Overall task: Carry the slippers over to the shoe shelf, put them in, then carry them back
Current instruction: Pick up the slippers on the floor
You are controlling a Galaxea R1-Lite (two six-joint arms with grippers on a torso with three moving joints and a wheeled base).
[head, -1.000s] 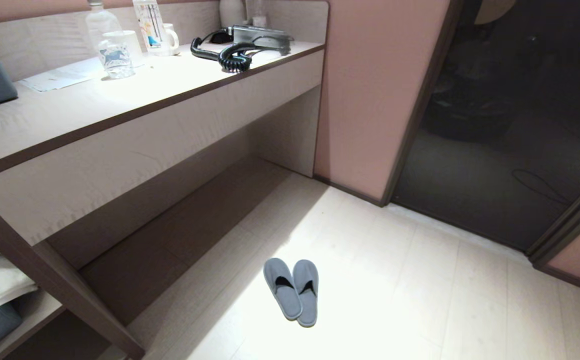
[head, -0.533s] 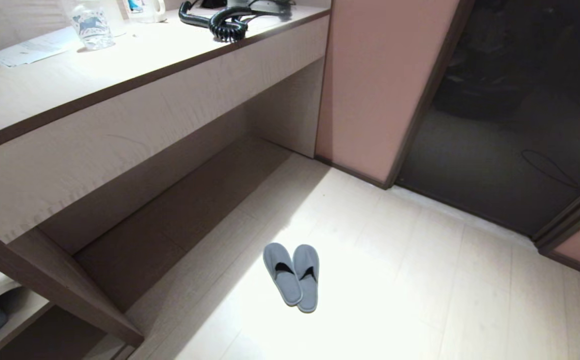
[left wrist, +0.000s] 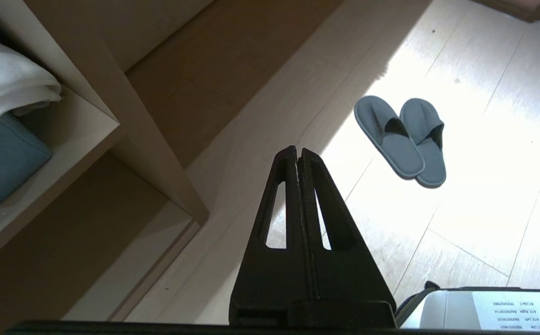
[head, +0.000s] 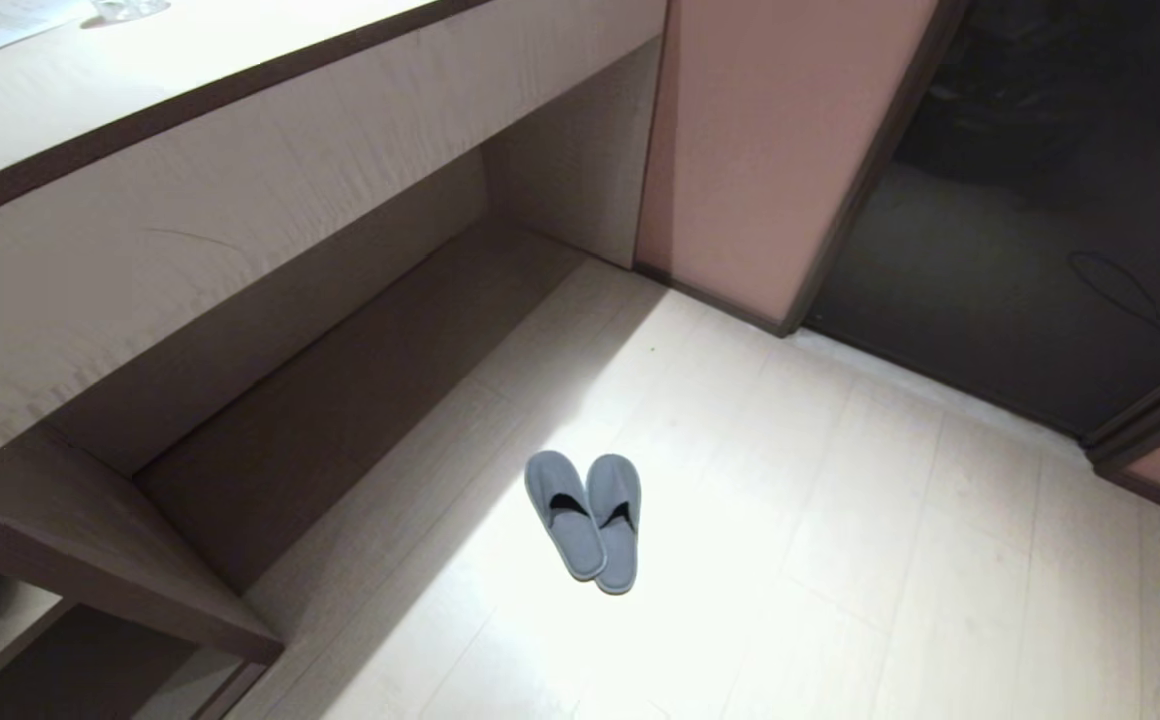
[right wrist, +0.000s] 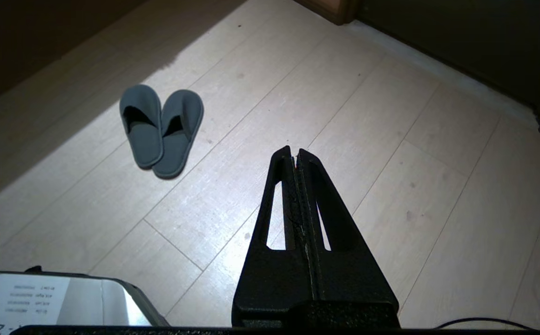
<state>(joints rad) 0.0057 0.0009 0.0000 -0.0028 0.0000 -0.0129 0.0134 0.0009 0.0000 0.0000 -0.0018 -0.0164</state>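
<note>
We see the slippers point(head: 583, 520) side by side on the pale floor point(head: 840, 560), touching or slightly overlapping along their inner edges, toes pointing away from us, in a bright patch of light just right of the desk's shadow. Nothing holds them. Neither arm shows in the head view.

The left gripper point(left wrist: 298, 156) is clenched, fingers pressed together, empty, hanging above the floor well short of the pair. The right gripper point(right wrist: 294, 156) is the same: clenched, empty, slippers far-left of it.

Risks as we judge them:
- Both pincers have to open before any pickup; coming down clenched would just shove the slippers across the smooth floor.
- The fabric looks soft and flat, so a pinch on one edge may fold it or slip off. Grabbing only one slipper would leave the other behind.
- The pair sits low, so we would expect a deep bend to reach it; the desk point(head: 240, 160) edge and its slanted dark support point(head: 110, 560) sit near-left and could be bumped.
- Wrong target: the tall recess under the desk point(head: 340, 380) is not the shoe shelf. Nothing here clearly shows that shelf, so we can't place it. The left wrist view shows a cubby with a white towel point(left wrist: 4, 93); that is not it either.
</note>
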